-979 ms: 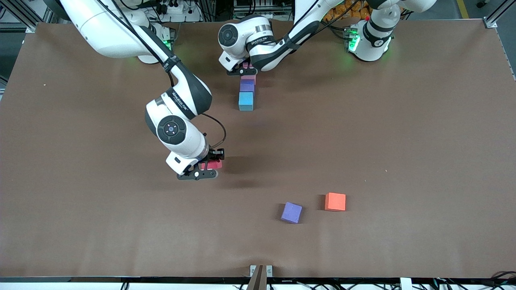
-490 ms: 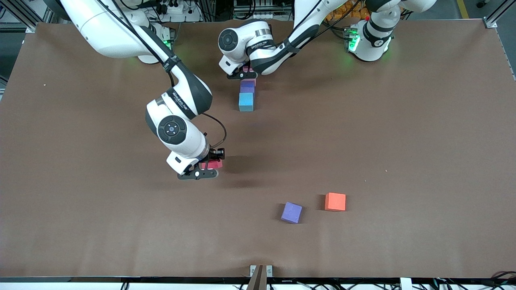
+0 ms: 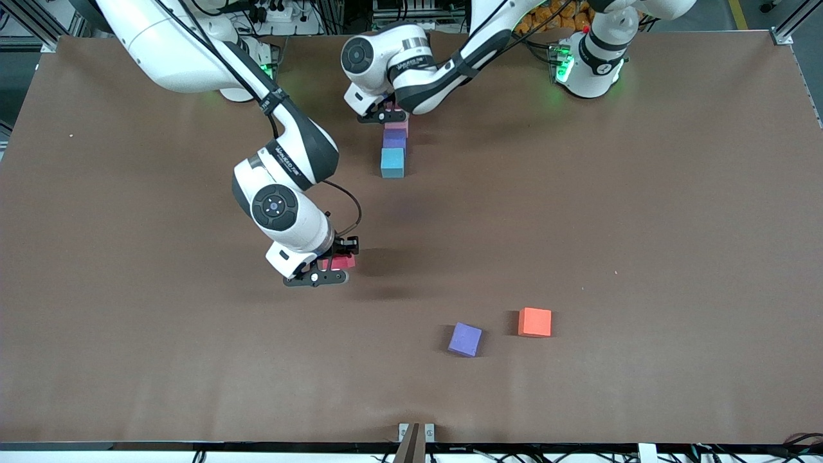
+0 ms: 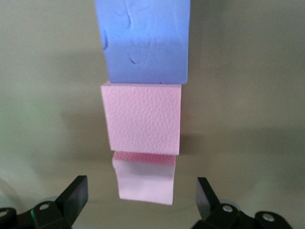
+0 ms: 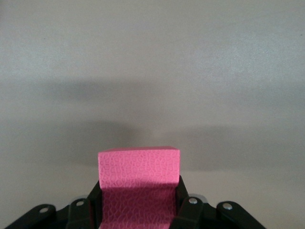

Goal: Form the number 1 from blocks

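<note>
A straight row of blocks lies on the table: teal-blue [image 3: 392, 162] nearest the front camera, then indigo-purple [image 3: 394, 138], then light pink [image 3: 400, 125]. In the left wrist view the purple block [image 4: 145, 40], a pink block [image 4: 141, 119] and a second pink block [image 4: 145, 183] line up. My left gripper [image 3: 384, 116] hovers open over that last pink block, fingers [image 4: 74, 198] apart from it on either side. My right gripper [image 3: 331, 269] is shut on the crimson red block [image 3: 341, 262] [image 5: 138, 179], held above bare table.
A loose purple cube [image 3: 465, 339] and an orange cube [image 3: 535, 321] sit side by side nearer the front camera, toward the left arm's end. The brown tabletop [image 3: 643, 225] surrounds everything.
My left gripper has opened, let go of the pink block at the row's end, and drawn back toward the bases. The right arm has not moved.
</note>
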Tool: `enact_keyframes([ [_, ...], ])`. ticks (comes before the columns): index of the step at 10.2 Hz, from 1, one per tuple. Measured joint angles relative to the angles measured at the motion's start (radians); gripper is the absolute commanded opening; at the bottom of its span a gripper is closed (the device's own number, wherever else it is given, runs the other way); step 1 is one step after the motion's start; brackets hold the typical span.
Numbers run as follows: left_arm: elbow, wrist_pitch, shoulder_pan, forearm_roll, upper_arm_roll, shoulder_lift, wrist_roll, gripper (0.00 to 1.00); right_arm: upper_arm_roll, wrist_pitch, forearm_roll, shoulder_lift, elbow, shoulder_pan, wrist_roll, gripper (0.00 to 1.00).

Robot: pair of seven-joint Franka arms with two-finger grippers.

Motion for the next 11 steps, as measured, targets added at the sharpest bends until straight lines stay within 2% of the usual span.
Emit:
enact_keyframes([
  [2,0.004,-0.057,0.034,0.001,0.008,-0.057,-0.001,1.00,0.001,-0.005,0.002,0.000,0.000,0.000,0.004,0.00],
  [4,0.004,-0.108,0.133,0.011,0.013,-0.105,0.035,1.00,0.004,-0.007,0.004,0.000,-0.002,0.002,0.013,0.00],
  [8,0.003,-0.129,0.393,0.144,0.022,-0.121,0.177,1.00,0.017,-0.008,0.007,0.002,-0.026,0.044,0.104,0.00],
  [11,0.032,-0.126,0.607,0.231,0.025,-0.126,0.289,1.00,0.044,0.004,0.006,0.003,-0.065,0.113,0.235,0.00],
])
